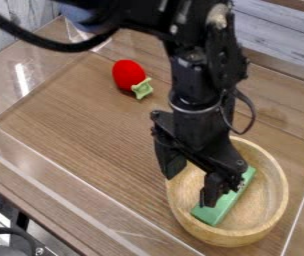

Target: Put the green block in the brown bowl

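Observation:
The green block [227, 198] lies inside the brown bowl [278, 207] at the front right of the table, slanting from the bowl's floor up toward its right wall. My gripper [195, 172] hangs pointing down over the bowl's left half, open, with nothing between its black fingers [164, 158]. The finger on the right stands just beside the block's upper left edge; I cannot tell whether they touch. The arm hides the bowl's back left rim.
A red round object [127, 72] with a small pale green bit [143, 90] sits at the back of the wooden tabletop [75, 120]. A clear plastic wall [61, 190] runs along the front left edge. Pale planks form the back right.

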Robot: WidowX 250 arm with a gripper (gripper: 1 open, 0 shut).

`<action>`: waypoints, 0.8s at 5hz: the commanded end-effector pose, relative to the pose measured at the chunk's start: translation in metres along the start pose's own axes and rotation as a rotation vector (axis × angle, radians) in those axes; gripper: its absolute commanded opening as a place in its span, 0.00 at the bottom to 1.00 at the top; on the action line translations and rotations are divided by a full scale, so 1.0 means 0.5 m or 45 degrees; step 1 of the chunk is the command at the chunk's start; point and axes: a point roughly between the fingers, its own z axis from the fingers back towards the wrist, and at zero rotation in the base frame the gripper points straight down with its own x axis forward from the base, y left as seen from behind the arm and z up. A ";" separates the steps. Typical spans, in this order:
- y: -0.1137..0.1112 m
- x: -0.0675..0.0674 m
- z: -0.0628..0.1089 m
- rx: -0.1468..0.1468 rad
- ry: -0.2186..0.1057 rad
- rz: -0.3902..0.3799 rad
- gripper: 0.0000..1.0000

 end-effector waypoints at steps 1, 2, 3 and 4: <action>0.013 0.021 0.038 0.001 -0.079 0.035 1.00; 0.029 0.054 0.038 -0.006 -0.090 0.018 1.00; 0.028 0.072 0.042 -0.005 -0.096 -0.006 1.00; 0.048 0.076 0.049 0.001 -0.096 -0.001 1.00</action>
